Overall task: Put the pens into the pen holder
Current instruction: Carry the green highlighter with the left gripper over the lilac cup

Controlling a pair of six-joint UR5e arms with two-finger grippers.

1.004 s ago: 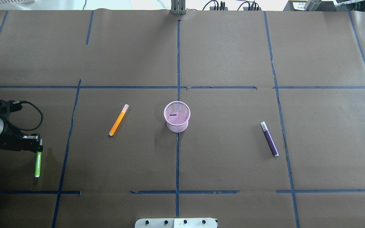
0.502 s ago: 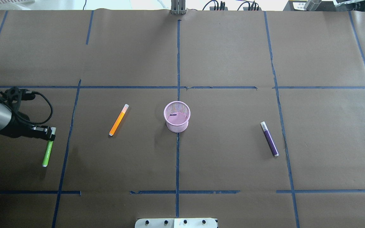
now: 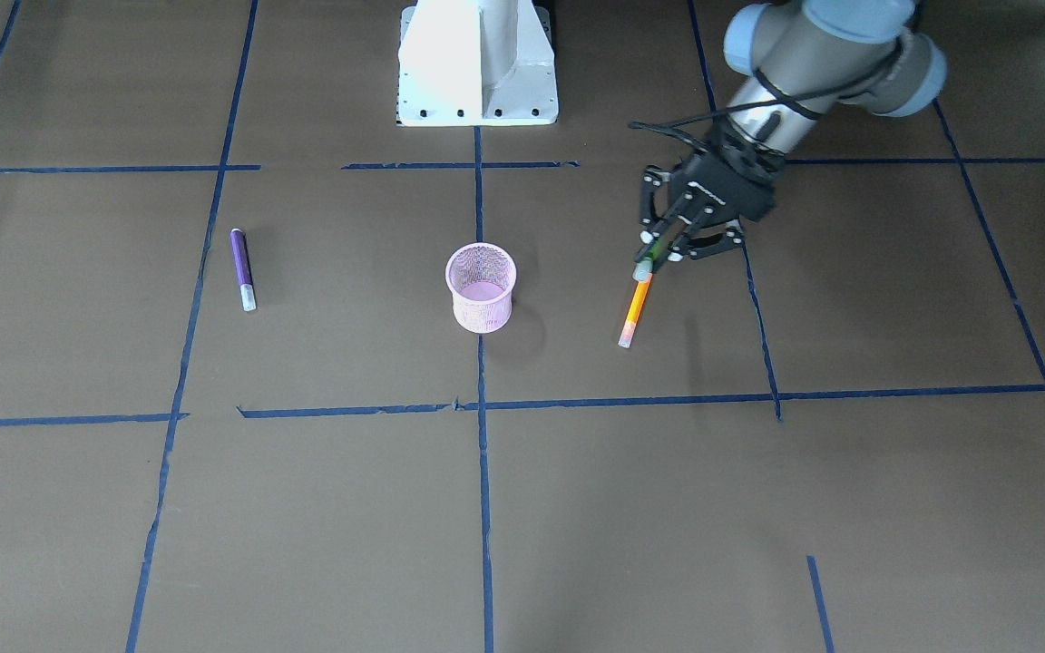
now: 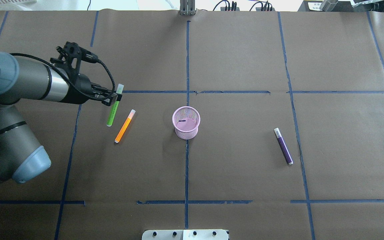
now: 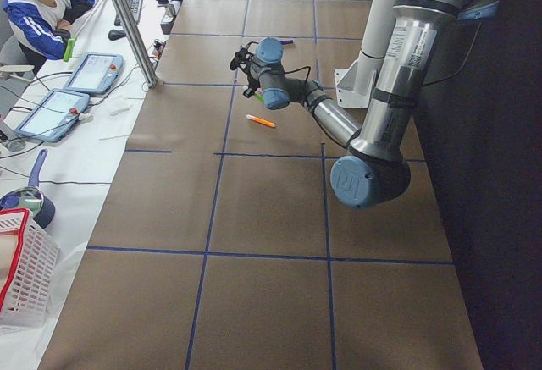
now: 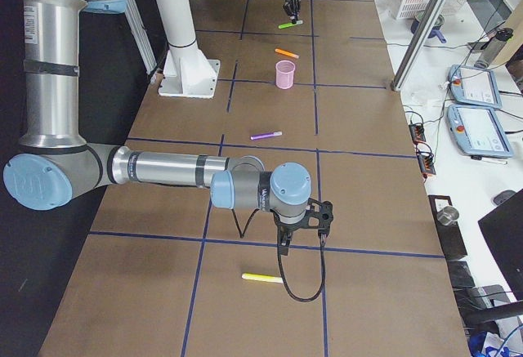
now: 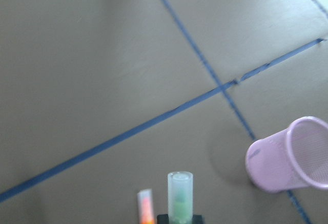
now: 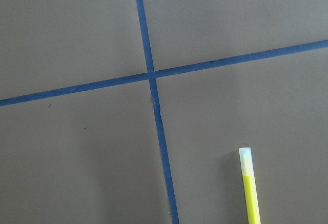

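With the left gripper [image 4: 115, 98], clamps the green pen [image 4: 112, 113] near its pale end, tilted and seemingly clear of the table [image 4: 238, 166], just beside the lying orange pen [image 4: 124, 126]. Hangs well apart from the pen holder [image 4: 186, 122], upright at centre. Looks light, stiff and smooth; may swivel between the fingers if bumped. Leaves broad bare paper toward the cup; needs height to pass its rim. Shows the purple pen [image 4: 283, 146] far right, a yellow pen [image 6: 261, 277] near the right gripper [image 6: 302, 228]; cannot tell its state.
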